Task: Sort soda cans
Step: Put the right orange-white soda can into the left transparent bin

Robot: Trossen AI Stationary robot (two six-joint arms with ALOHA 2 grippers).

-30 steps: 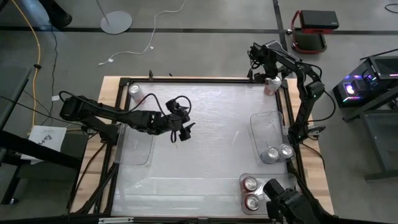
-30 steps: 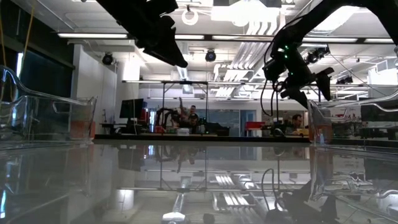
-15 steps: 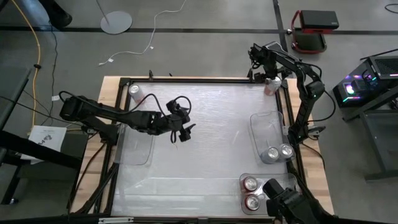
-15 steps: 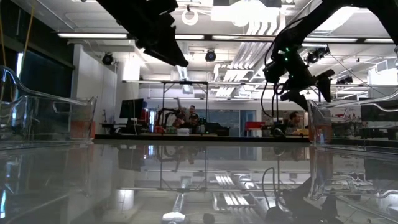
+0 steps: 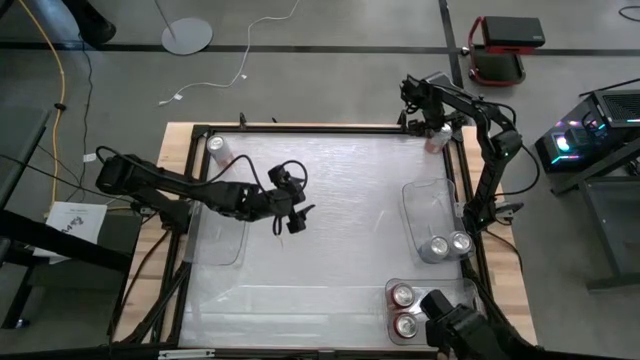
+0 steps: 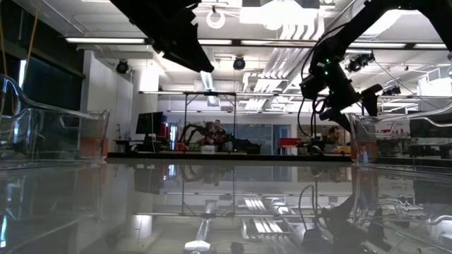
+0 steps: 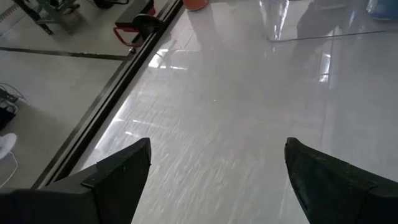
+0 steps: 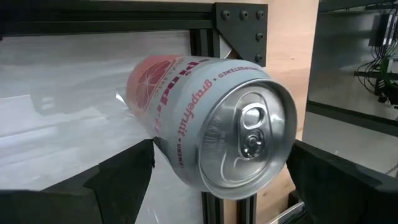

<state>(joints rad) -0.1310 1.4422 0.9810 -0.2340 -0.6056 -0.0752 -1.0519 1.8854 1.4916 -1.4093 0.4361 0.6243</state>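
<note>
Silver tops catch the light nearest me: two red cans (image 5: 404,309) sit together in a clear tray (image 5: 391,285) at the near right corner of the worktop (image 5: 330,230), and just beyond them two blue cans (image 5: 446,245) stand in a second clear tray (image 5: 420,200) along the right edge. Over on the left, a third tray (image 5: 225,240) looks to have nothing in it. The left claw (image 5: 292,215) hangs above the bare middle of the worktop, fingers spread wide and holding nothing; it seems to be waiting.

Farther back, a pale can (image 5: 216,146) stands alone at the far left corner. At the far right corner, hard by the black frame post (image 8: 239,25), stands the pink-white grapefruit can (image 8: 211,121). The right claw (image 5: 432,116) is poised over it, fingers (image 8: 112,180) set wide to either side and not yet closed on it.

I'd say the step in hand is picking up this grapefruit can. The next move calls for bringing the fingers down around the body, closing firmly, lifting clear of the post, then carrying it to whichever tray takes the pale cans, likely the left one.
</note>
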